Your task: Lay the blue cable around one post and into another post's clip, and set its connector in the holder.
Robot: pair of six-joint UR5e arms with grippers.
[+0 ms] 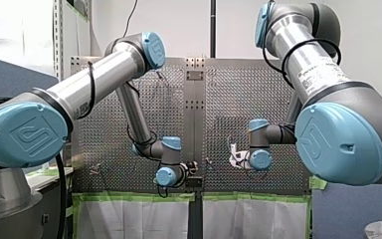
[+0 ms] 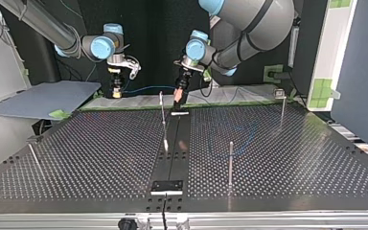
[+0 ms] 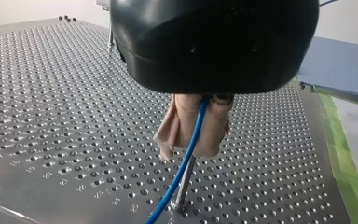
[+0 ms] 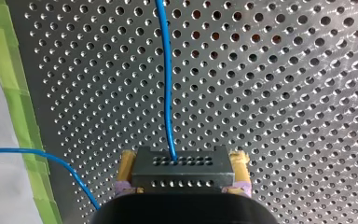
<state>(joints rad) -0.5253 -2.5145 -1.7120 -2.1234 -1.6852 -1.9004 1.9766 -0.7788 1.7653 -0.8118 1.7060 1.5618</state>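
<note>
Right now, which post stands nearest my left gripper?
The far middle post, in the top view just beside my left gripper; every other post stands much farther off.

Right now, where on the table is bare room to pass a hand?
Free: the perforated metal table at the top view's left, between the leaning metal post and the black centre strip. Crowded: the far middle, where my left end effector grips the thin blue cable beside the slim middle post.
</note>
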